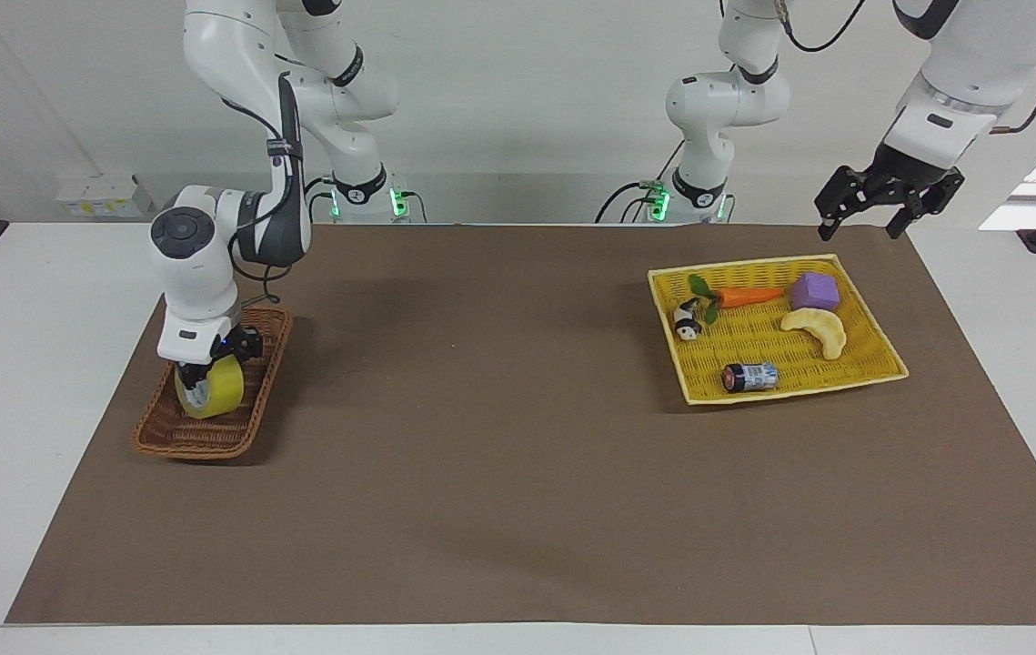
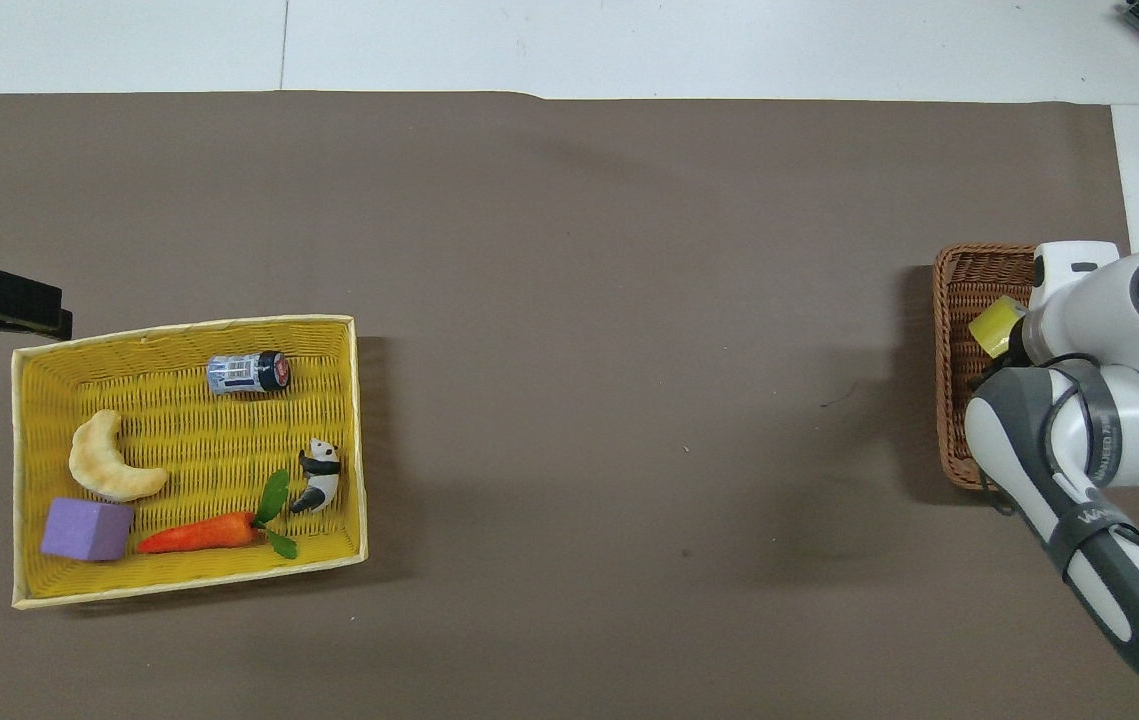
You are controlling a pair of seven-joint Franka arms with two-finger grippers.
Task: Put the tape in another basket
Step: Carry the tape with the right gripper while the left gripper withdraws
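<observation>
**Tape status at right arm**

You had the right gripper [image 1: 208,368] clamped on the tape [image 1: 211,389], low inside the basket [image 1: 208,435] at frame left. The left gripper [image 1: 888,193] hung with fingers apart at upper right, above the desk [image 1: 518,509].

Right arm [image 2: 1079,420] covers the basket [image 2: 964,300]; tape [image 2: 994,326] peeks out.

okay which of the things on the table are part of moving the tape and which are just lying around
In the job: tape, held by the right gripper in the wicker basket.

Lying about: yellow tray with toy carrot, panda figure, purple block, banana toy, battery.
</observation>
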